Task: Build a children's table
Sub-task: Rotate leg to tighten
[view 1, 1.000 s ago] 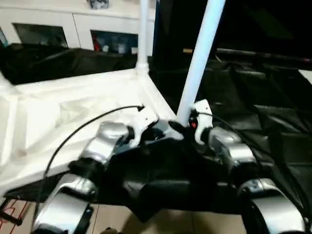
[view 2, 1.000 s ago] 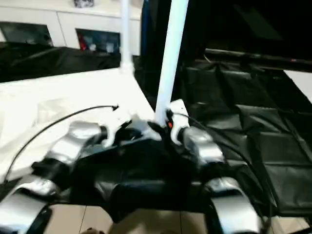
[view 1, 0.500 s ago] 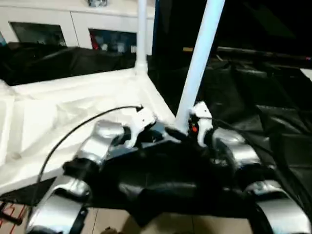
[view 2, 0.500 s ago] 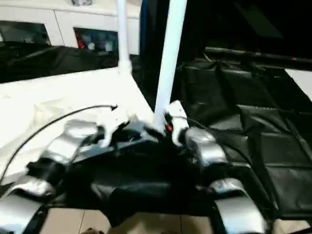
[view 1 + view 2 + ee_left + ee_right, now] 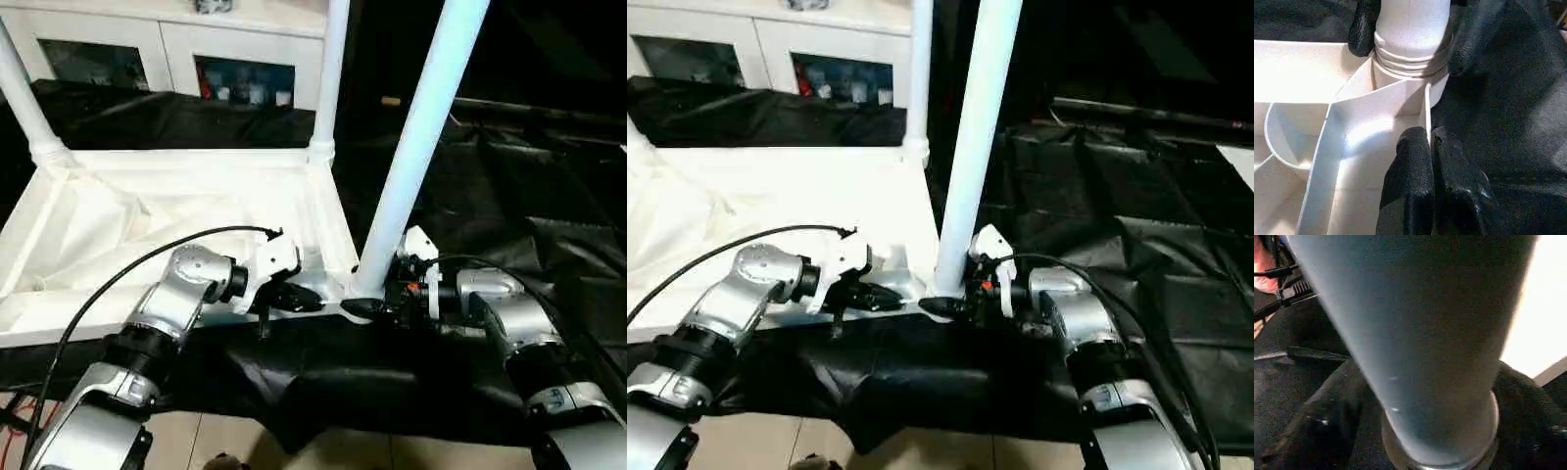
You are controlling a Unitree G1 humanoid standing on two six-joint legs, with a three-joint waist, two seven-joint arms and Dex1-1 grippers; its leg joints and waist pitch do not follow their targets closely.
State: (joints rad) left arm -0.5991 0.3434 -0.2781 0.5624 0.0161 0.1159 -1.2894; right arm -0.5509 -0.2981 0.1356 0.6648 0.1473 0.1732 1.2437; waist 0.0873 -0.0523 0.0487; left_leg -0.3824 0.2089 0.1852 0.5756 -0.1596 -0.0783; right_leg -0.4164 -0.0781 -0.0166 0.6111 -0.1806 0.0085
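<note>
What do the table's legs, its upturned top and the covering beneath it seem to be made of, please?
Near leg: likely moulded plastic, smooth white; ringed ridges at its base.
Table top: seemingly the same white plastic; thin ribs on its underside.
Black sheet: probably thin plastic film or fabric; creased, faintly shiny.

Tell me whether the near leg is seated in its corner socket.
Not fully: the near leg stands in the socket, threads still exposed.

Staged indoor work area: black sheeting (image 5: 549,186) over the work table, white glass-door cabinet (image 5: 176,49) along the wall.
</note>
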